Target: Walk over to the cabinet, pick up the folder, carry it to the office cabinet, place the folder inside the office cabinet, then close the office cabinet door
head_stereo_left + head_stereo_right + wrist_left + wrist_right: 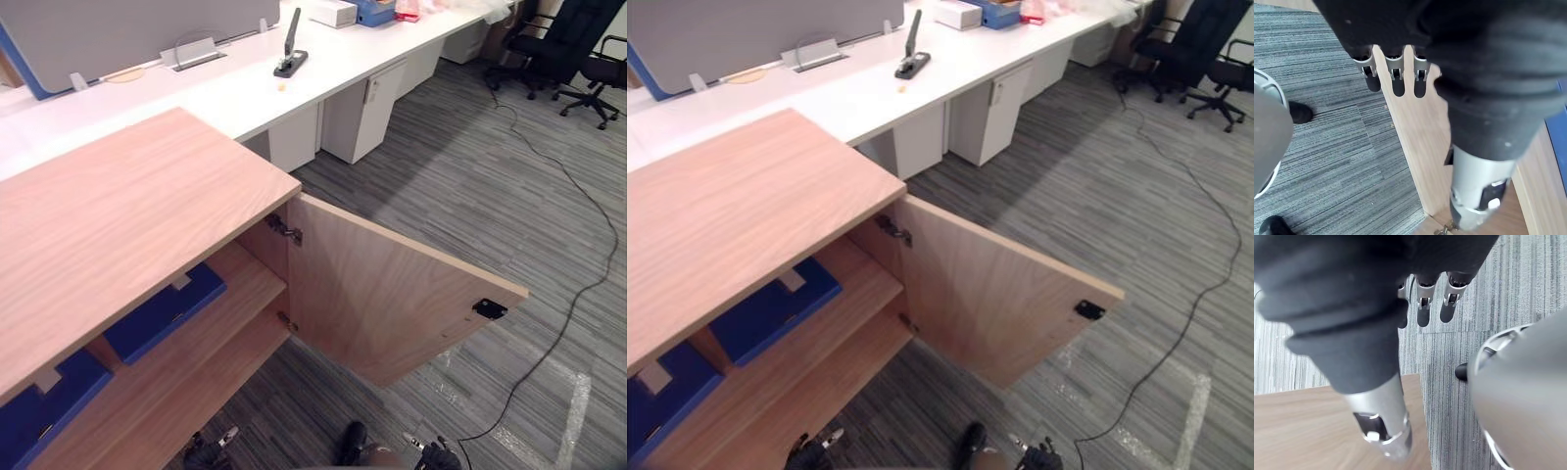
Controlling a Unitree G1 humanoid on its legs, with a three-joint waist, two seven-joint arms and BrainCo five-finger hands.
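Left hand (1395, 73), right hand (1423, 309) slack, empty. Door (392, 294) wide open; weak push near hinge (285, 230) could leave it ajar.

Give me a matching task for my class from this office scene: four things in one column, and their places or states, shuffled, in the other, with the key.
Things:
1 cabinet door
2 blue folders
3 black stapler
4 office chairs

Places or states:
A on the white desk
B standing open
C on the carpet, far right
D on the cabinet shelf

Pairs: 1-B, 2-D, 3-A, 4-C
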